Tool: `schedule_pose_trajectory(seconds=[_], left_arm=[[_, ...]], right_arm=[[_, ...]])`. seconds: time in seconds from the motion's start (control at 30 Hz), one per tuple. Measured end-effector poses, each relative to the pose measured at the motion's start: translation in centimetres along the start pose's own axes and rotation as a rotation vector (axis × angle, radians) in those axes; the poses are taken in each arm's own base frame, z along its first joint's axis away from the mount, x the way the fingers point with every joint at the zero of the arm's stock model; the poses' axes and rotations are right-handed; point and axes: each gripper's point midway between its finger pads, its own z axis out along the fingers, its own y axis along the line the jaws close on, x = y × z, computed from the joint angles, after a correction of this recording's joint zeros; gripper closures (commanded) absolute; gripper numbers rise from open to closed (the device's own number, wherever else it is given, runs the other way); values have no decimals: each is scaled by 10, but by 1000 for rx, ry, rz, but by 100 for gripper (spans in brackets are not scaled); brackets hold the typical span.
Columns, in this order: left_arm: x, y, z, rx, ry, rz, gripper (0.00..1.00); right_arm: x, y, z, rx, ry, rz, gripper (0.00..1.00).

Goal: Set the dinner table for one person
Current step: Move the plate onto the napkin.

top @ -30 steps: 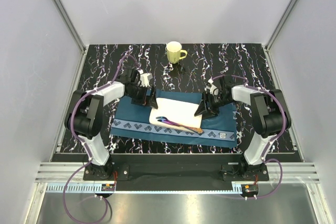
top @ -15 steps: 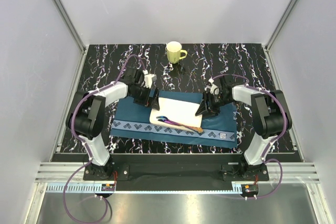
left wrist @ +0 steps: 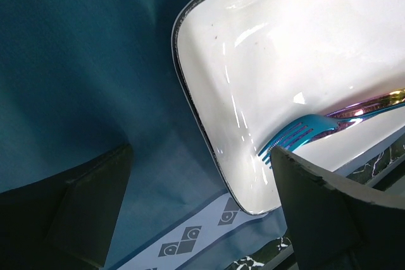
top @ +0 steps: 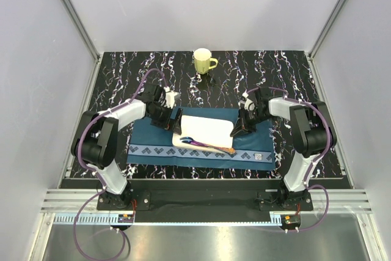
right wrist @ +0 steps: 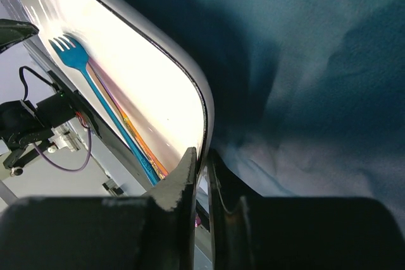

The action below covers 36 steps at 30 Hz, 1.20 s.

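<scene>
Right wrist view: your right claw [right wrist: 204, 156] pinches the plate [right wrist: 139, 74] rim, while the left claw [left wrist: 199, 184] gapes wide at its other end. The plate, holding a fork [left wrist: 297, 136], sits on the mat [top: 259, 143] near the middle of the table [top: 153, 65]. You're likely positioning it, so move it level.

The overhead view was bright and evenly lit from above, its pale walls almost washed out, with only soft shadows under the arms on the dinner table [top: 287, 71]. In the left wrist view the white plate [left wrist: 304, 49] carried streaks of glare, and the left gripper [left wrist: 199, 156] showed dark and soft-edged. In the right wrist view the plate's inside was blown out, the placemat [right wrist: 304, 61] sank into deep shadow, and the right gripper [right wrist: 201, 164] was a blurred black mass.
</scene>
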Motion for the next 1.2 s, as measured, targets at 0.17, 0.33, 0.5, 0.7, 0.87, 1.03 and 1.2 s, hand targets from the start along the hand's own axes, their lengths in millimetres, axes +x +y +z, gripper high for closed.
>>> schedule_pose_trajectory(seconds=[0.17,0.33,0.5,0.7,0.87,1.03,1.2], left_arm=[[3,0,-1,0,10,-2,1],[8,-2,-4,1,25,-9,1],[10,-4,-7,2,31,-11,1],[10,-4,-7,3,34,-8,1],[10,-4,-8,6,30,4,9],[2,-9,-10,26,17,12,17],[-12,-14,-9,53,-29,8,19]], right_arm=[[-1,-1,1,2,16,10,100],[-4,0,2,0,37,17,100],[-5,0,2,1,47,9,100],[-5,0,3,4,58,11,100],[-5,0,3,6,60,9,100],[-5,0,3,8,61,8,100],[-5,0,3,8,61,7,100]])
